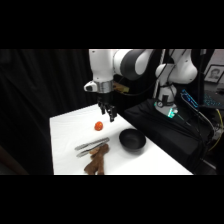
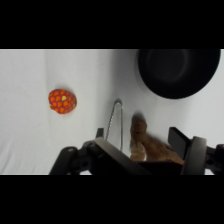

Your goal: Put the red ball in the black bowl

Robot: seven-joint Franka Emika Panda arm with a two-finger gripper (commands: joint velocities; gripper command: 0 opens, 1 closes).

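The red ball (image 1: 98, 125) is a small red-orange ball lying on the white table (image 1: 67, 125), left of the table's middle. My gripper (image 1: 108, 114) hangs just above and to the right of it, not touching it. Toward the right front sits the black bowl (image 1: 132, 140), with nothing in it. In the wrist view the red ball (image 2: 62, 101) lies at the left and the black bowl (image 2: 177, 72) at the upper right. My gripper (image 2: 142, 145) stands open, holding nothing, and the ball is well outside its fingers.
Silver tongs (image 1: 91, 146) lie in front of the ball, and a brown plush toy (image 1: 96, 161) lies by the table's front edge. In the wrist view the tongs (image 2: 116, 122) and the plush toy (image 2: 147, 147) lie between the fingers' line of sight. Dark equipment stands to the table's right.
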